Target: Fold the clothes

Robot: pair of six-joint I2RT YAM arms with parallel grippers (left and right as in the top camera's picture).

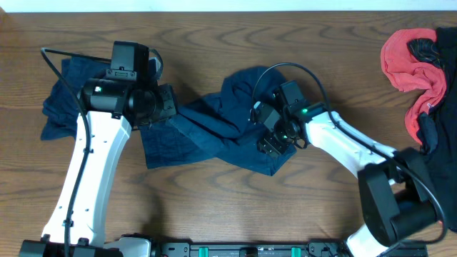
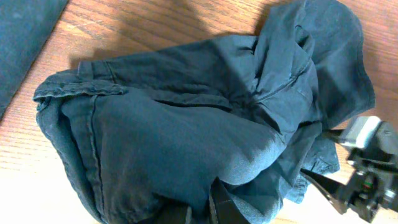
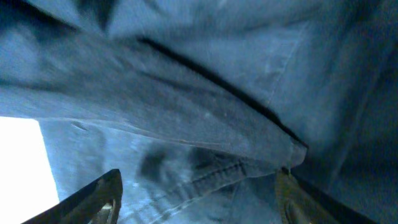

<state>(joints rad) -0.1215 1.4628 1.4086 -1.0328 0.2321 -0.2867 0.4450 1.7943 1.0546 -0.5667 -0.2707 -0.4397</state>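
Note:
A crumpled dark blue garment (image 1: 214, 128) lies in the middle of the table; it fills the left wrist view (image 2: 186, 124) and the right wrist view (image 3: 186, 81). My left gripper (image 1: 168, 107) is at the garment's left end, and its fingers (image 2: 217, 208) are shut on a bunch of the cloth. My right gripper (image 1: 273, 141) hovers low over the garment's right part. Its fingers (image 3: 199, 190) are spread wide with a seam of the cloth lying between them, not pinched.
A dark blue garment (image 1: 64, 96) lies flat at the far left, partly under my left arm. A red cloth (image 1: 407, 61) and dark clothes (image 1: 439, 128) are heaped at the right edge. Bare wood shows along the front.

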